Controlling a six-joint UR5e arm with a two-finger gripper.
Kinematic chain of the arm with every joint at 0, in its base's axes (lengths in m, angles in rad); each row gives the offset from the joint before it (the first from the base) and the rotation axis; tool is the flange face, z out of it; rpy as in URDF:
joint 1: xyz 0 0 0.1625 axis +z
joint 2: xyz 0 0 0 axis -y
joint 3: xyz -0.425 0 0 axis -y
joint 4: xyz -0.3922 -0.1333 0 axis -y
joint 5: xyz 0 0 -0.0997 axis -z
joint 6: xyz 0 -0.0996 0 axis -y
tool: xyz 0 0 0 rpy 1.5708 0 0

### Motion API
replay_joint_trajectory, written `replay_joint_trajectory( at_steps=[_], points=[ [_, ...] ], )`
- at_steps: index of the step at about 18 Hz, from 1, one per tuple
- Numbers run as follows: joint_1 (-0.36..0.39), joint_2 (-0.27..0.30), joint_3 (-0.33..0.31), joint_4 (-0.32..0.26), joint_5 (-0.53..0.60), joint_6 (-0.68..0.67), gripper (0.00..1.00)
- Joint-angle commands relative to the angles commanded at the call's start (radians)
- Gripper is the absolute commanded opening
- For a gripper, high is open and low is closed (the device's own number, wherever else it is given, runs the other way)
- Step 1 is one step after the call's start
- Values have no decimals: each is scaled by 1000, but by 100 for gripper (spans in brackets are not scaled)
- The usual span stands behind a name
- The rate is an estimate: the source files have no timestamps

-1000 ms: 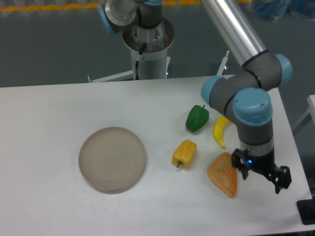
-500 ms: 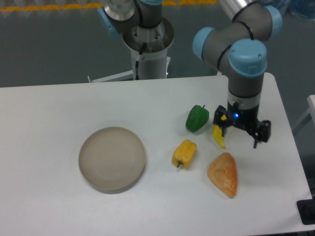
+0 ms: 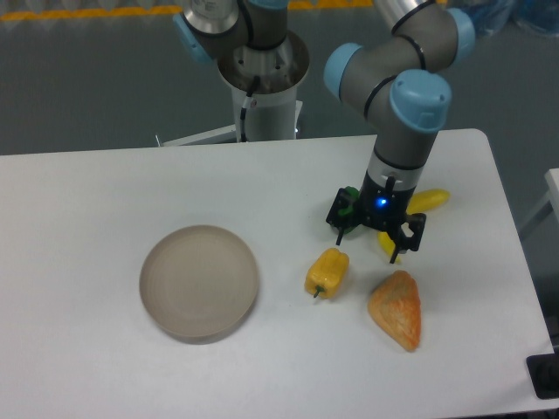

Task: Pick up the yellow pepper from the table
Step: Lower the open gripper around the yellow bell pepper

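Note:
The yellow pepper (image 3: 327, 271) lies on the white table (image 3: 87, 218), right of centre, stem end toward the front. My gripper (image 3: 374, 236) hangs open and empty well above the table, up and to the right of the pepper, not touching it. Its two dark fingers (image 3: 340, 222) point down. The gripper body covers most of the green pepper (image 3: 350, 193) and the middle of the banana (image 3: 428, 200).
A round beige-grey plate (image 3: 200, 282) sits left of the yellow pepper. An orange wedge-shaped food item (image 3: 397, 310) lies right of and in front of the pepper. The robot base (image 3: 260, 70) stands behind the table's far edge.
The gripper has swung from the front right corner, back over the banana, then left toward the yellow pepper. The objects on the table have not moved.

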Motion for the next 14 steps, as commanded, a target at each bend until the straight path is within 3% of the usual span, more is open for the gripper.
replay_joint_trajectory(
  at_steps=[2,6,14],
  points=[
    [-47,-20,-25,12,74,12,100],
    [-69,-44,-48,68,80,28,100],
    [-89,-54,-68,71,98,58,100]
  ],
)
